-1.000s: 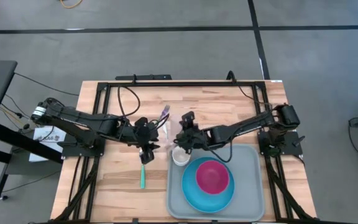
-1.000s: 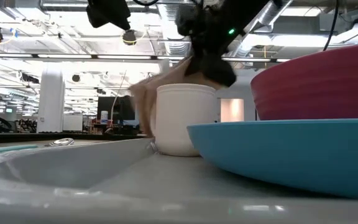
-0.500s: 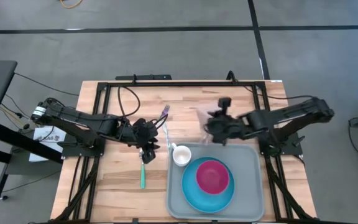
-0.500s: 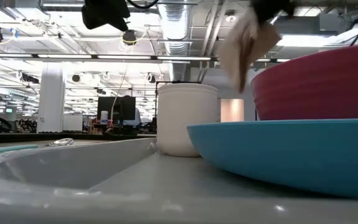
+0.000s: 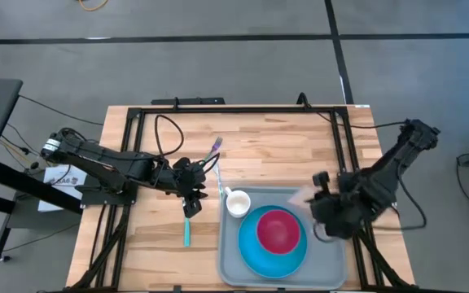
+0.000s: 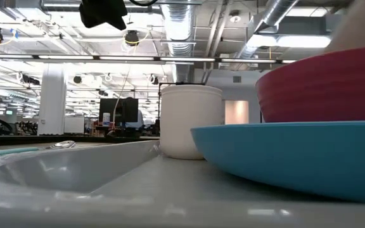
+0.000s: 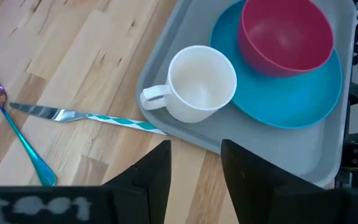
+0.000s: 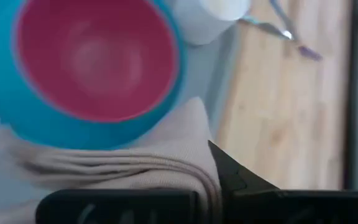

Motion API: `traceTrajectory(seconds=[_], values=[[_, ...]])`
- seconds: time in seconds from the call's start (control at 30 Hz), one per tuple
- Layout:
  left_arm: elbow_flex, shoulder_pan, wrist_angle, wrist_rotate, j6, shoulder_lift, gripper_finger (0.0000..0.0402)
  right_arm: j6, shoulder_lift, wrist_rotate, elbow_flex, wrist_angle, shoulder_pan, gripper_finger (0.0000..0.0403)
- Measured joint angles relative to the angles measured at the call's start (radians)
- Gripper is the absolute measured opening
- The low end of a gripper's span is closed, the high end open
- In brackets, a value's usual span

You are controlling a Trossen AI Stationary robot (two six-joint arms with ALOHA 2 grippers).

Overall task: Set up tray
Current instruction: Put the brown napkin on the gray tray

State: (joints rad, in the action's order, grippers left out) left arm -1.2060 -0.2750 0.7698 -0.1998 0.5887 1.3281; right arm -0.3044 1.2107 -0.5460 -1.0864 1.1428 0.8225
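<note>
The light-grey tray (image 5: 233,264) lies on the table's near right, carrying a blue plate (image 5: 255,256), a magenta bowl (image 5: 278,229) and a white cup (image 5: 237,203). My right gripper (image 5: 324,205) hangs over the tray's right side, shut on a beige napkin (image 8: 135,162). My left gripper (image 7: 194,171) hovers just left of the tray, above the wood, open with nothing between its fingers. A knife (image 7: 86,116) and a fork (image 7: 17,134) lie flat on the wood beside the tray's left edge. My right gripper pinches the folded napkin between its two fingers, on a bunched fold of several layers (image 8: 185,171). The fingers slant down from the table's right side. The napkin is lifted clear and trails out loosely over the plate's rim and the tray floor.
A teal-handled utensil (image 5: 187,233) lies on the wood on the near side of my left gripper. A black frame (image 5: 218,108) runs along the table's far and side edges. Bare wood stretches across the table's far half.
My right gripper has carried the napkin from beside the cup, up and across toward the table's right edge, then toward the near edge, ending over the tray's right side. It has turned about on the way. The napkin stays lifted clear.
</note>
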Motion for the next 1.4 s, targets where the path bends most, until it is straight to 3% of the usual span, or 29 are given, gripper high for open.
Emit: traceTrajectory(seconds=[0.17,0.4,0.5,0.7,1.0,1.4], values=[[0.0,-0.002,0.0,-0.017,0.021,0.0,0.0127,-0.216,0.008,-0.013,0.074,-0.037,0.177,0.0001],[0.0,-0.001,0.0,-0.027,0.021,0.0,0.0127,-0.274,0.015,-0.095,0.101,-0.205,0.327,0.0003],[0.0,-0.001,0.0,-0.04,0.021,0.0,0.0127,-0.345,0.061,-0.081,0.109,-0.159,0.354,0.0006],[0.0,-0.004,0.002,-0.041,0.009,0.0,0.0127,-0.757,0.18,0.045,0.161,-0.129,0.371,0.0039],[0.0,-0.004,0.0,-0.041,0.0,0.0,0.0127,-0.808,0.224,0.126,0.163,-0.131,0.391,0.0092],[0.0,-0.004,-0.005,-0.051,-0.048,0.0,0.0127,-1.145,0.209,0.2,0.163,-0.176,0.504,0.0097]])
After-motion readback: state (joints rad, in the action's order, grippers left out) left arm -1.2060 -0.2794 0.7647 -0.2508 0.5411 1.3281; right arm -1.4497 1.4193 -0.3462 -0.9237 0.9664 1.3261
